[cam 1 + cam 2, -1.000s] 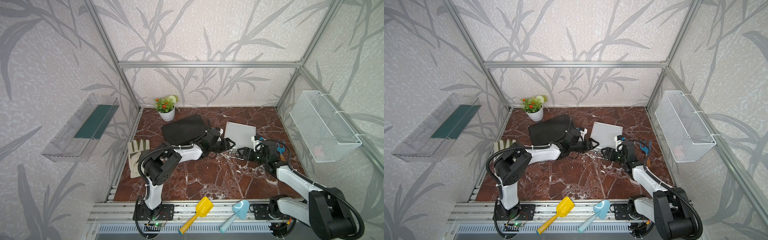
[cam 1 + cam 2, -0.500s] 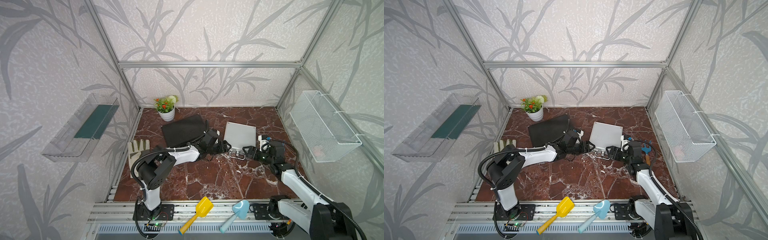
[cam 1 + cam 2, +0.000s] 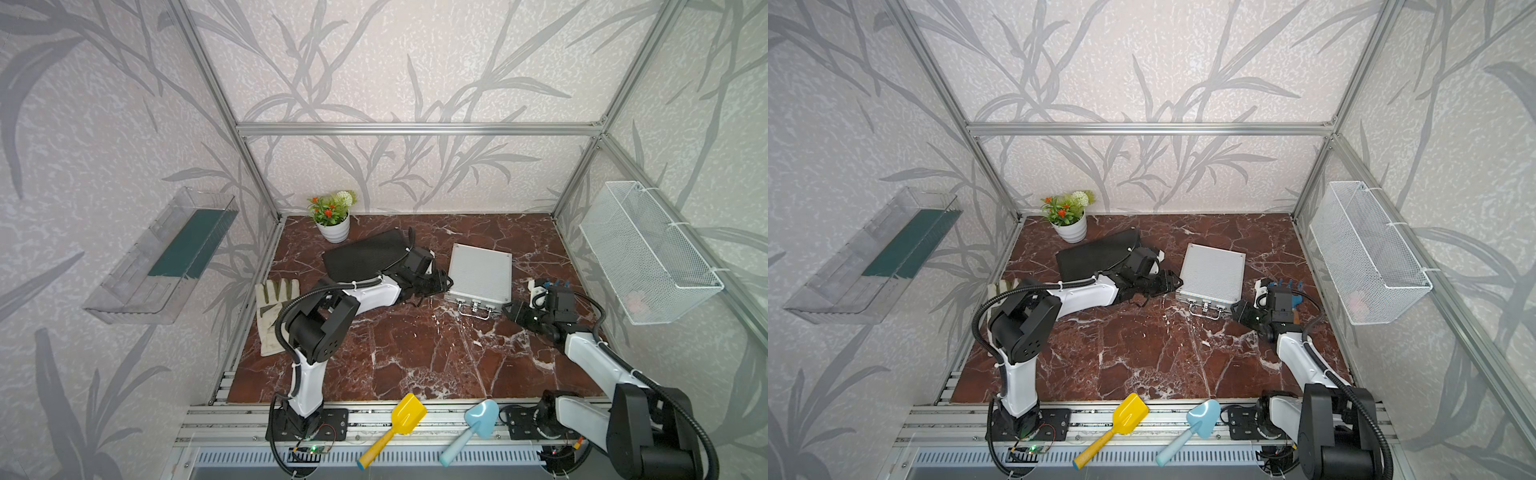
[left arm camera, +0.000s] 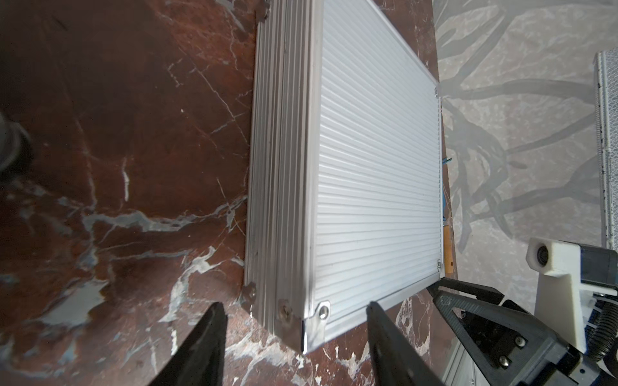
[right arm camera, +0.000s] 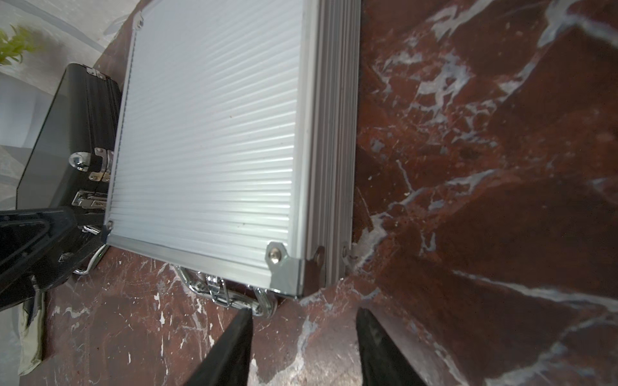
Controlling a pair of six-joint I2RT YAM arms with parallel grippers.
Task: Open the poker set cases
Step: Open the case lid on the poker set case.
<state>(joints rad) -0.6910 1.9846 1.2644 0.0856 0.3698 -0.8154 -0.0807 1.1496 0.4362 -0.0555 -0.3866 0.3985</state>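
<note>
By silver case [image 3: 482, 268] | left hand [image 4: 294, 305], right hand [image 5: 304, 312] agape, empty | left wrist misses handle [image 5: 264, 304]

Leaf-patterned wallpaper walls [image 3: 415, 62] enclose a red-brown marble floor [image 3: 415, 353], framed by what looks like aluminium rails [image 3: 415, 129].

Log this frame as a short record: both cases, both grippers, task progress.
silver case: lid down, flat on the table, handle toward the robot
black case: lid down, beside the silver one, partly hidden by the left arm
left gripper: open, at the silver case's near corner on its side, holding nothing, contact unclear
right gripper: open, at the opposite near corner, holding nothing
progress: neither case opened yet
other items: glove, potted plant
</note>
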